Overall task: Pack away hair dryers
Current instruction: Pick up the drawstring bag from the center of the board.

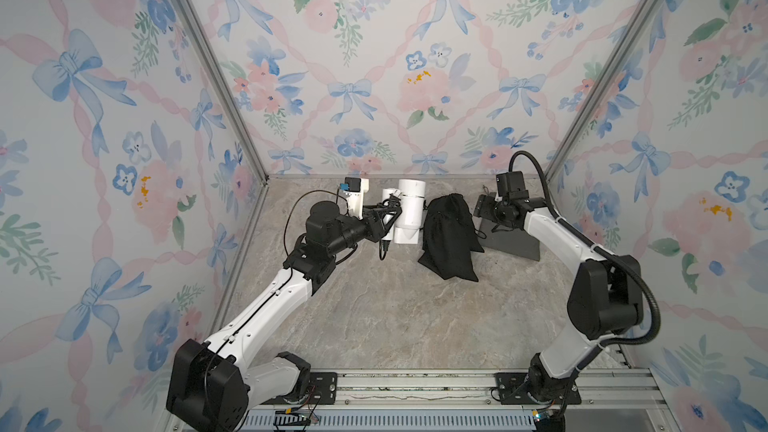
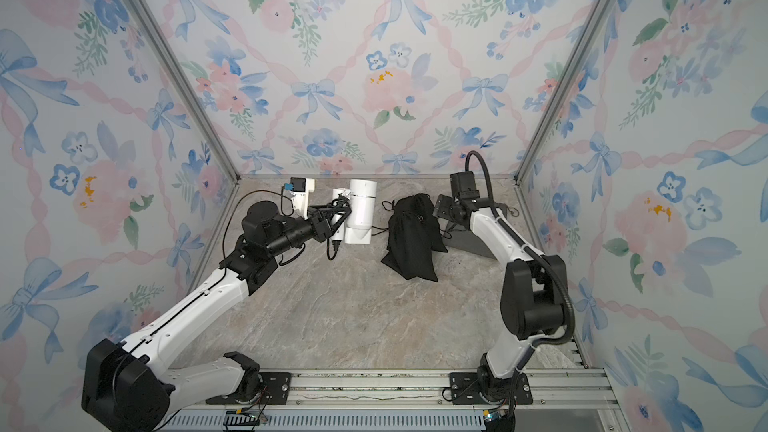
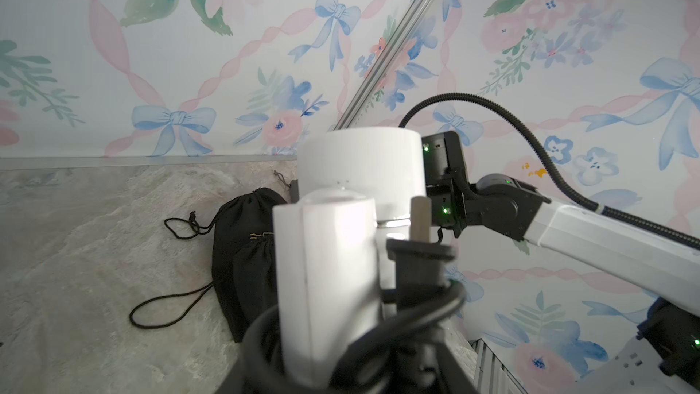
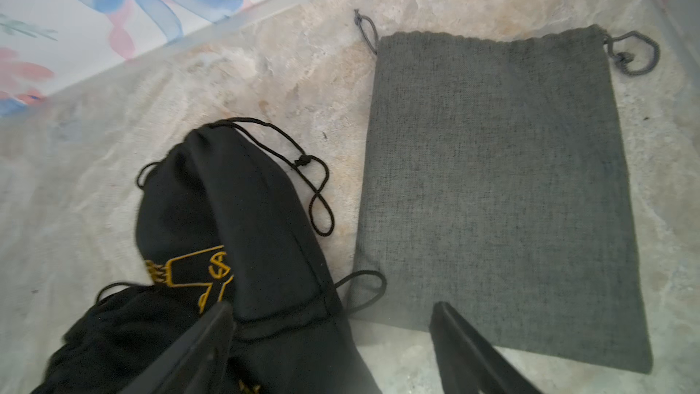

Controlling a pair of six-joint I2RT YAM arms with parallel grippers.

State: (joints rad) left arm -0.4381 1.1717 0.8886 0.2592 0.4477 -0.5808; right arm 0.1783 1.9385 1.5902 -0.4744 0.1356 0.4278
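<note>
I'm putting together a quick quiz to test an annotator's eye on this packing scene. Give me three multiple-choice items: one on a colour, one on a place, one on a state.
1. What colour is the hair dryer held in the left gripper?
A. White. B. Pink. C. Black.

2. Relative to the black pouches, where does the grey drawstring pouch lie?
A. On the dryer's side of them. B. Stacked on top of them. C. Flat on the table, on the side away from the dryer.

3. How does the right gripper stand?
A. Shut on the grey pouch. B. Open, holding nothing. C. Shut on a drawstring.

Key:
1 A, barrel and folded handle are white in both top views.
2 C, a top view shows it beyond the black pouches.
3 B, its fingers stand apart above the pouches.
</note>
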